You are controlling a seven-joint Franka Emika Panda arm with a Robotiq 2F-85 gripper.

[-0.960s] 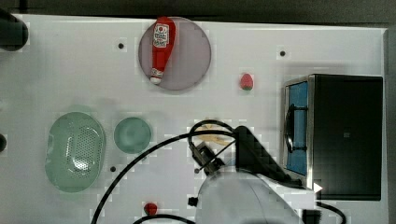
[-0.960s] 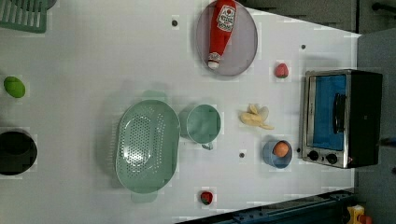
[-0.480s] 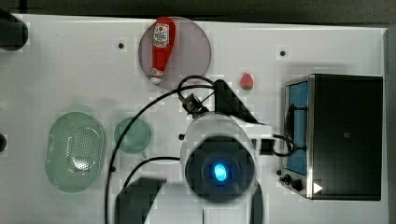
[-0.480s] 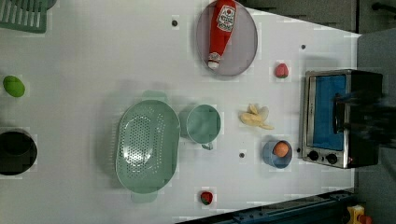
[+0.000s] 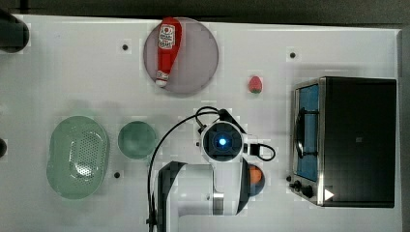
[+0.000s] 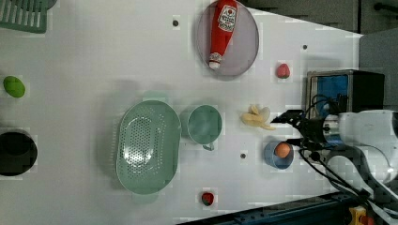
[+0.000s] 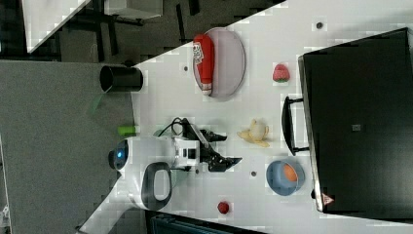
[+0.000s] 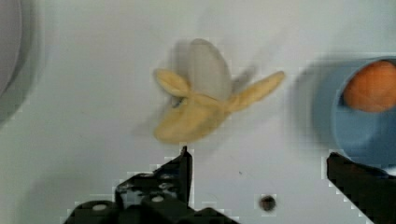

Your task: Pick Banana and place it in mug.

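Observation:
The banana (image 8: 201,102), pale yellow with cream flesh and spread peel, lies on the white table; it shows in the left view (image 6: 256,117) and in the right view (image 7: 255,131). My gripper (image 8: 266,175) hangs above the table beside it, open, nothing between the fingers (image 8: 182,163). In the left view the gripper (image 6: 288,129) sits just off the banana's right end. In the top view my wrist (image 5: 222,142) covers the banana. The green mug (image 5: 138,140) stands upright at the top view's left of my wrist, also in the left view (image 6: 204,124).
A blue bowl (image 6: 279,154) with an orange ball (image 8: 373,86) sits close by the banana. A perforated green basket (image 5: 77,157) adjoins the mug. A ketchup bottle (image 5: 167,48) lies on a grey plate (image 5: 198,58). Also: strawberry (image 5: 255,83), toaster oven (image 5: 353,140).
My arm has swung in from the top view's bottom edge and come over the banana, entering the left view from its right. The banana and mug have stayed put.

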